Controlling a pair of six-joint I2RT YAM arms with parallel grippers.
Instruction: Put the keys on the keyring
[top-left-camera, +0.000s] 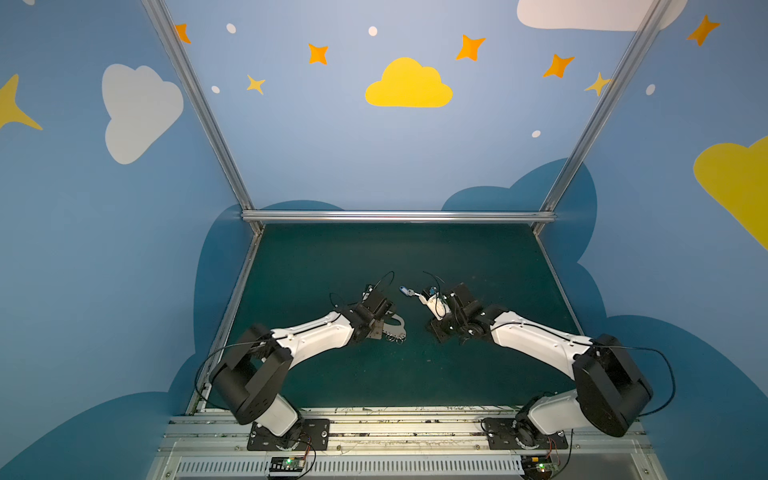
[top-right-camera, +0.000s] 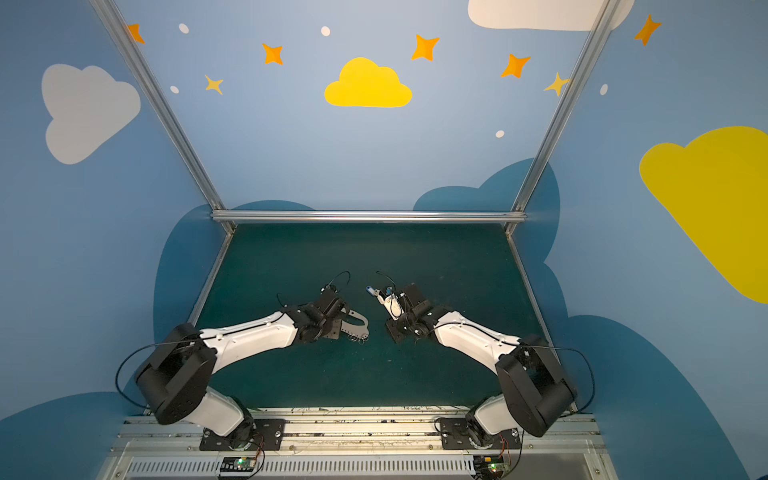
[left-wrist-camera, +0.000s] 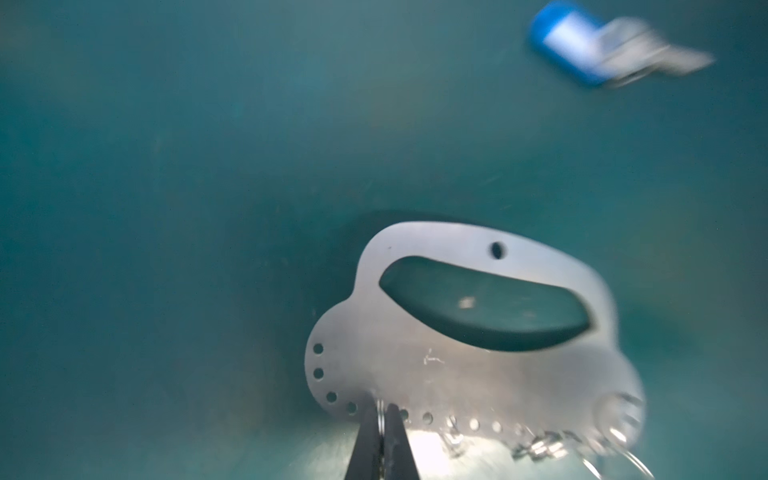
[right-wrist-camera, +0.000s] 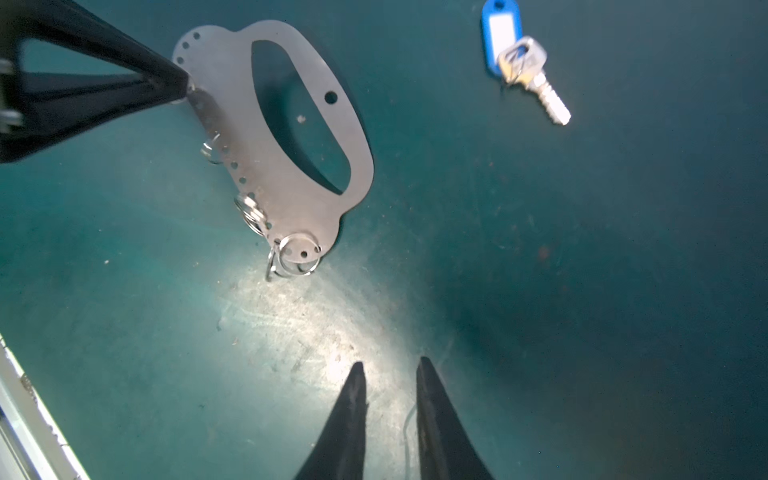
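While the left hand (left-wrist-camera: 381, 409) is clamping tight on the holed edge of the one keyring (left-wrist-camera: 457, 374), the right hand (right-wrist-camera: 390, 368) is hovering over the table (top-left-camera: 374, 374), narrowly parted and empty; one key (right-wrist-camera: 534, 83) on a blue tag (right-wrist-camera: 500, 33) is lying near the right wrist, apart from the keyring; split rings (right-wrist-camera: 295, 257) are hanging at three spots; in both top views the left wrist is covering part of the keyring; key axis is running left-right, tag end pointing toward the left arm.
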